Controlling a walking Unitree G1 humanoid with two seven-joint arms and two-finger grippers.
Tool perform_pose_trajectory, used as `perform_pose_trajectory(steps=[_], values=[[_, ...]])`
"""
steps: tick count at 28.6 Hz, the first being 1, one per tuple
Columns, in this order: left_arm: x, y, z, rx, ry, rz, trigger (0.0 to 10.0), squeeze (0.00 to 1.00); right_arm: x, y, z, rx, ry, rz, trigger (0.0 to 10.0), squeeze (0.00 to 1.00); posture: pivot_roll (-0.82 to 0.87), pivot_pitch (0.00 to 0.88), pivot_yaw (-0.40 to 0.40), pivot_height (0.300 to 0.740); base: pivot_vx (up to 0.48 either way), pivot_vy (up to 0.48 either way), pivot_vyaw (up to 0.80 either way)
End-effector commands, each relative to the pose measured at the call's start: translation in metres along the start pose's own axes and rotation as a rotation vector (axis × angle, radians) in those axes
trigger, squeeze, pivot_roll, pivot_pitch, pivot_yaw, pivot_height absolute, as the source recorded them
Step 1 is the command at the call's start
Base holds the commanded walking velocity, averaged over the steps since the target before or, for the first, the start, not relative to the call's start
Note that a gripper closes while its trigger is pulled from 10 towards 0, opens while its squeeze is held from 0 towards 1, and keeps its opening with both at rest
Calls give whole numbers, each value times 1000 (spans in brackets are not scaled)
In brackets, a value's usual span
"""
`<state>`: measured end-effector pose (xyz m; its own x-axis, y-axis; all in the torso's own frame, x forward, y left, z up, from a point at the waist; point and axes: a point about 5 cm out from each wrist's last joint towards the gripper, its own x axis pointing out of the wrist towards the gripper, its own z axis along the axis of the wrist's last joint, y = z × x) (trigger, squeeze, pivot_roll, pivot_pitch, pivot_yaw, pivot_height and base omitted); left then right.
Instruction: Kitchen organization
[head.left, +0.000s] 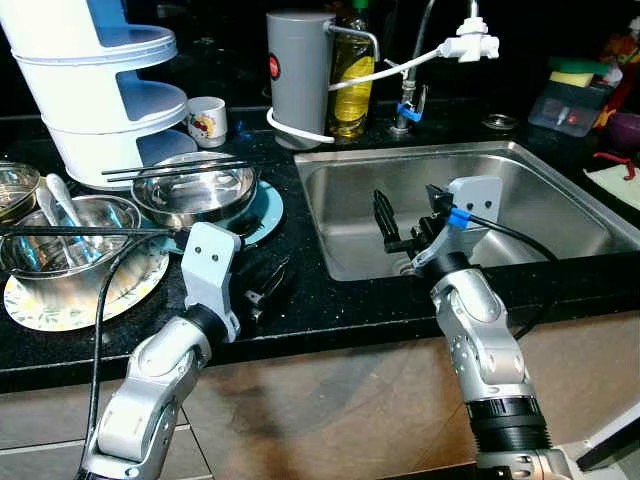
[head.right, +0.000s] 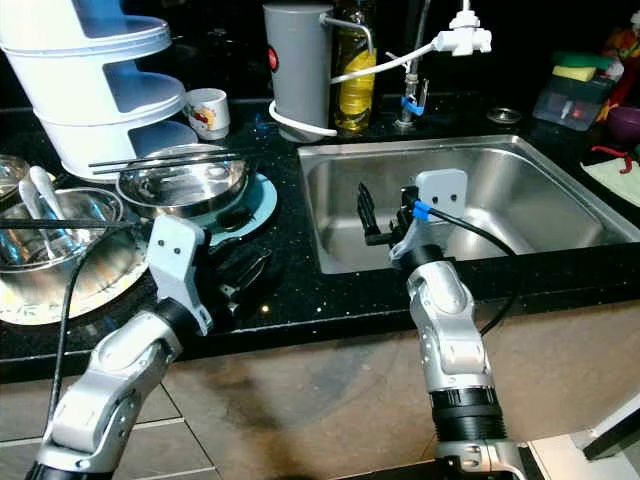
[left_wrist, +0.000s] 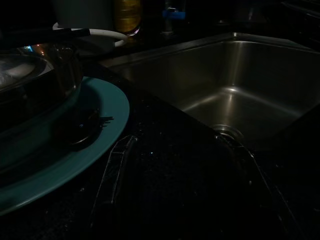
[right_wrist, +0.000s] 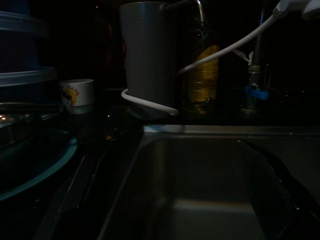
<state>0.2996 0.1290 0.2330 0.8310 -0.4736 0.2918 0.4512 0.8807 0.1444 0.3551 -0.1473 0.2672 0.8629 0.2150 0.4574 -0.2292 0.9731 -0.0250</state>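
Just beside the teal plate (head.left: 262, 215) — left claw (head.left: 262, 283), open.

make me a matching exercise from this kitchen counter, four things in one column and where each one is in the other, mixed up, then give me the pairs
Things:
1. chopsticks
2. small printed cup
3. right gripper
4. oil bottle

Places:
A. over the sink basin
B. just to the right of the grey canister
C. lying across the steel bowl on the teal plate
D. beside the white tiered rack, at the back of the counter

Pairs: 1-C, 2-D, 3-A, 4-B
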Motion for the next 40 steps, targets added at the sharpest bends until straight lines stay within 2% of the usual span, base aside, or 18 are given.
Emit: perform_pose_trajectory(steps=[1,9,13,31,35,40], values=[[-3,-2,-1,11,12,-16,10000,0,-2,0,-2,17,-3,-1,10000,0,4,150,2,740,0,0,0],[-2,-3,-3,-4,24,-16,10000,0,-2,2,-3,19,-1,4,10000,0,3,151,1,740,0,0,0],[-2,-2,-2,-2,18,-10,10000,0,-2,2,-3,19,2,5,10000,0,4,158,0,740,0,480,0],[-2,-4,-4,9,33,-22,10000,0,-3,1,-4,19,6,-2,10000,0,5,168,3,740,0,0,0],[-2,-8,-4,4,36,-53,10000,0,-3,1,-4,18,5,-4,10000,0,5,167,4,740,0,0,0],[-11,-32,10,-49,-52,-277,10000,0,-2,-2,-2,23,4,13,10000,0,1,168,2,740,0,0,0]])
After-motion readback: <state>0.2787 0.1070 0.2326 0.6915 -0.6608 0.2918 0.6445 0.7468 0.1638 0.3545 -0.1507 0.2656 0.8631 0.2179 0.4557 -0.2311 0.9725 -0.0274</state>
